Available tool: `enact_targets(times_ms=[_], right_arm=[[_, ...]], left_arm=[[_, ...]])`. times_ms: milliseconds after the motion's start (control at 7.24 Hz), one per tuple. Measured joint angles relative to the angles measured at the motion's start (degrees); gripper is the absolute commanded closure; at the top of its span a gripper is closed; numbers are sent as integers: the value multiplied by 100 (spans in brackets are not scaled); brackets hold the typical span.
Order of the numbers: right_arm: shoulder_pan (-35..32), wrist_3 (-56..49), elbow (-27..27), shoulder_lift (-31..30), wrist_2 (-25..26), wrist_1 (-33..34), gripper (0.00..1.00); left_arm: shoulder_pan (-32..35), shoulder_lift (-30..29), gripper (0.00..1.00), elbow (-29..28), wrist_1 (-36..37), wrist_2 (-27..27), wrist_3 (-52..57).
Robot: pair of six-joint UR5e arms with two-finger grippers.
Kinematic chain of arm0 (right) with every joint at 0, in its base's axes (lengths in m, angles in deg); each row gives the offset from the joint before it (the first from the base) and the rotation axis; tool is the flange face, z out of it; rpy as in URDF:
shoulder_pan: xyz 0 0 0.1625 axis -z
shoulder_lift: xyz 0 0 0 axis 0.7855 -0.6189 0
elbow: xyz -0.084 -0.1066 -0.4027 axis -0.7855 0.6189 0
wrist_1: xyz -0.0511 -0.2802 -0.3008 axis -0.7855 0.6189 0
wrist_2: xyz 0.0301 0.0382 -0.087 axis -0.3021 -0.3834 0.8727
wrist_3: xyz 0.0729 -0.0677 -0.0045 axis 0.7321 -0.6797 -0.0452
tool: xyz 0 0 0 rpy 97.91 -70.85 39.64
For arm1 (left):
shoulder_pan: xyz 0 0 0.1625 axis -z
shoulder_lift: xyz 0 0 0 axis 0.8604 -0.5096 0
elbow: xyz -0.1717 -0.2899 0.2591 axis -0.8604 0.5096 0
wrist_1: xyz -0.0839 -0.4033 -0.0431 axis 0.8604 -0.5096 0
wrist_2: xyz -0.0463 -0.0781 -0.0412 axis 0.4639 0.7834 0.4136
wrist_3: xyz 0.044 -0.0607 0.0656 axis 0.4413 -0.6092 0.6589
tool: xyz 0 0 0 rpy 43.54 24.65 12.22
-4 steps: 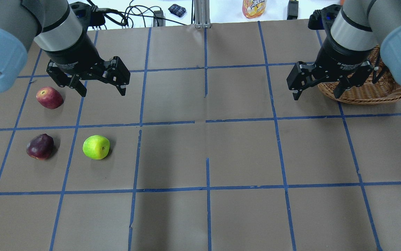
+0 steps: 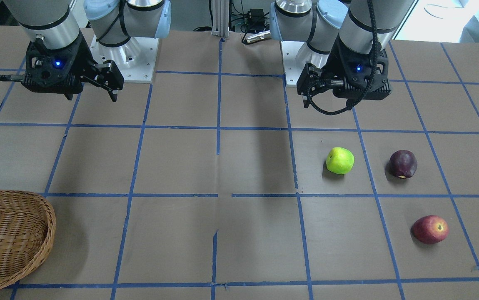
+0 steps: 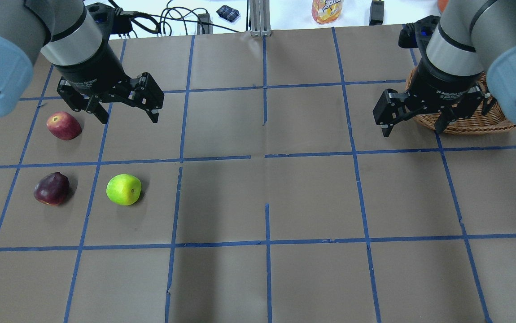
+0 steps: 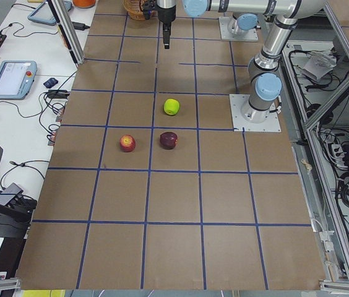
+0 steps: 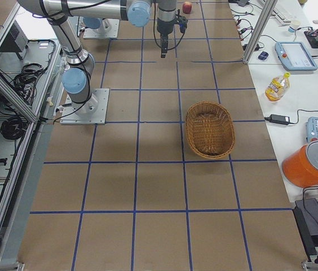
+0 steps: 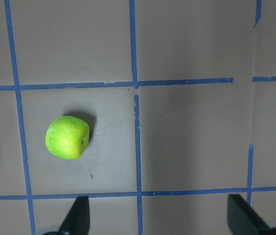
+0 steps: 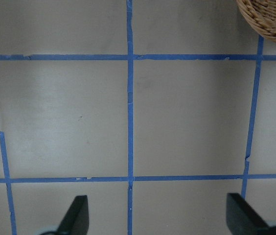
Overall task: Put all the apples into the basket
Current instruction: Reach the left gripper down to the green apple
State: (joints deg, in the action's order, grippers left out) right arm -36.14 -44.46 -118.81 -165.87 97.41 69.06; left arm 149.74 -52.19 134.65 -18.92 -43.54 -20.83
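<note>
Seen from overhead, the left gripper (image 3: 129,117), jaws spread and empty, has the red apple (image 3: 63,126) near at its 9 o'clock, green apple (image 3: 124,189) at 6, maroon apple (image 3: 51,188) at 7, basket (image 3: 464,125) well apart toward 3

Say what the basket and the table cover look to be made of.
Basket: woven wicker or a similar plant fibre, light brown and matte; interlaced strands and a braided rim show.
Table cover: looks like brown paper or thin card, matte; flat sheets meet at seams with small tears.
Grid lines: probably blue tape; the edges are ragged and broken in places.
</note>
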Motion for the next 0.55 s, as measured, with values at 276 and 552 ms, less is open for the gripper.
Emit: enact_targets(times_ms=[276,552], right_arm=[[-1,-1,25,0,1,-37,0],[0,-7,64,2,-36,-54,0]], left_arm=[[-461,-250,0,334,222,-24,578],[-1112,-477,0,1320,1300,-51,1527]])
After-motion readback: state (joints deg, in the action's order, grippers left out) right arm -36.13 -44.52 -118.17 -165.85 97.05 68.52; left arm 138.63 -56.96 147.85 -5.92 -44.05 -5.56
